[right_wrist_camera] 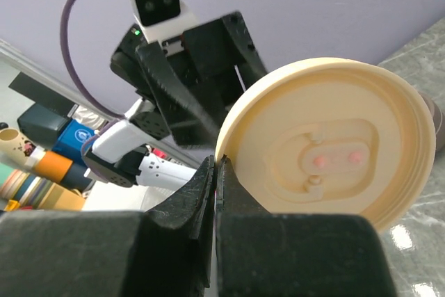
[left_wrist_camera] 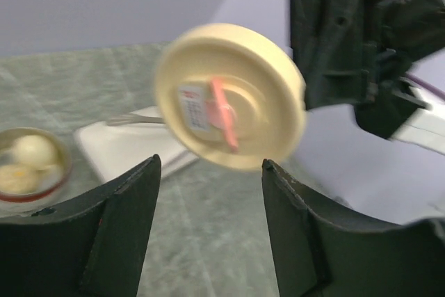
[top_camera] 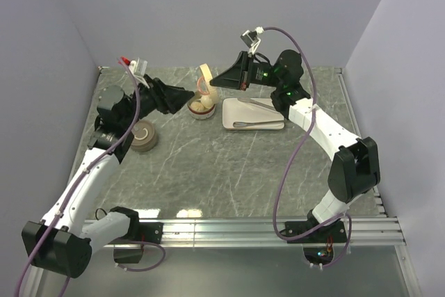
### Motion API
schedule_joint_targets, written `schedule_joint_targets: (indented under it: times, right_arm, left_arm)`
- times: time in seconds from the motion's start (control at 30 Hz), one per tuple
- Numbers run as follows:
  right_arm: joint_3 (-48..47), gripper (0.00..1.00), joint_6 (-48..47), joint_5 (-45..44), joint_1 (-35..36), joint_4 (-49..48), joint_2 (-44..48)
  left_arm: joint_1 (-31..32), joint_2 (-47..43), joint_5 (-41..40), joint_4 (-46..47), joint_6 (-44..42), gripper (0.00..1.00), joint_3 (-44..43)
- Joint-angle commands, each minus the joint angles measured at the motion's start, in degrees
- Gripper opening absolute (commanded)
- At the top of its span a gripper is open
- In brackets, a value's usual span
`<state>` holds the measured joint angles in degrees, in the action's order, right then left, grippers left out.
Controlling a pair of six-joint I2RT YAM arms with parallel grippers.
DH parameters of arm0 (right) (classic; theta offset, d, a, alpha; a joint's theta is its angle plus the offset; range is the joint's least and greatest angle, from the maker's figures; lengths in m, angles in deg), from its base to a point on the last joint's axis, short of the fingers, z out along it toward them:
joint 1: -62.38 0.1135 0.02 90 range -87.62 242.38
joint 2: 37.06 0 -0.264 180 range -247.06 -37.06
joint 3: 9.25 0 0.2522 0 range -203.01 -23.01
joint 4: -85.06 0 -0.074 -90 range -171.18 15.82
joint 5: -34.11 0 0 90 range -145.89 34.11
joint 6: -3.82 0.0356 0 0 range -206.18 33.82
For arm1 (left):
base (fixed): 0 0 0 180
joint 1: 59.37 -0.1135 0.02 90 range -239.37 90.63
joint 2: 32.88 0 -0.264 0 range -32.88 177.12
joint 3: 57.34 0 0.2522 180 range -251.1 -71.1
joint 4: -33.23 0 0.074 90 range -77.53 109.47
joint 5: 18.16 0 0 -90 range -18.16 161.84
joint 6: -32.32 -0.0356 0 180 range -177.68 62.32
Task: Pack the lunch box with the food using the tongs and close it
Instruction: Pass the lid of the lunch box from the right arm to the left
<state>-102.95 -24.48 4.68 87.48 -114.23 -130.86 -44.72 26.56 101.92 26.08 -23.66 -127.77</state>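
Seen from above, the right gripper (top_camera: pixel 217 81) holds the cream lid (top_camera: pixel 206 76) on edge in the upper middle of the frame. The lid is high above the lunch box (top_camera: pixel 201 108), a small round bowl on the grey table (top_camera: pixel 229 172). The right wrist view adds what the top view cannot show: the fingers (right_wrist_camera: pixel 198 193) are clenched on the lid's rim at its left edge.

The left wrist view shows the lid's other face, blurred, with a label and a pink strip. It also shows the left gripper (left_wrist_camera: pixel 208 165) released, jaws spread and gripping nothing, with the lid beyond them. At lower left of that view the food (left_wrist_camera: pixel 28 161), pale balls, lies inside the lunch box.

The tongs (top_camera: pixel 259 124) lie on the white plate (top_camera: pixel 233 119) just right of the box, and neither gripper touches them. A round tan container (top_camera: pixel 144 135) sits at centre left. Open marble runs from the box down to the arm bases. Walls close in the table's top and side edges.
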Motion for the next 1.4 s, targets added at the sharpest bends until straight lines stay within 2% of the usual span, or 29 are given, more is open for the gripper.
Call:
schedule_joint_targets:
  times: [0.0, 0.1, 0.27, 0.47, 0.7, 0.97, 1.2, 1.37]
  right_arm:
    - [-3.11, 0.0, 1.59, 0.69, -0.84, -4.56, 3.27]
    - [-3.2, 0.0, 2.55, 0.24, -1.02, -5.44, 3.1]
    - [-2.33, 0.0, 5.36, -0.46, -1.02, -9.29, 2.83]
    - [-1.97, 0.0, 9.5, -0.9, -0.76, -13.61, 2.04]
    - [-1.36, 0.0, 8.36, -1.16, -0.4, -12.82, 2.48]
    - [-0.92, 0.0, 9.84, -2.48, -0.06, -14.74, 2.04]
    - [0.75, 0.0, 12.05, -2.83, 1.0, -18.26, 1.95]
    - [1.72, 0.0, 15.47, -3.45, 1.09, -21.77, 1.78]
  left_arm:
    - [-0.24, -0.56, 12.79, 13.5, 7.98, 0.65, 2.26]
    - [-0.24, 0.41, 14.04, 19.31, 11.85, 0.64, 2.88]
    - [0.55, 3.22, 6.41, 11.5, 7.57, 0.62, -0.72]
    - [1.6, 6.3, 6.13, 14.04, 9.22, 0.61, -2.04]
    - [2.31, 7.44, 7.62, 18.77, 12.38, 0.62, -1.79]
    - [3.19, 6.65, 6.66, 20.89, 14.31, 0.68, 0.76]
    - [3.19, 8.32, 3.75, 22.22, 17.31, 0.62, 0.77]
    - [3.1, 8.59, 3.22, 22.66, 18.36, 0.47, 0.85]
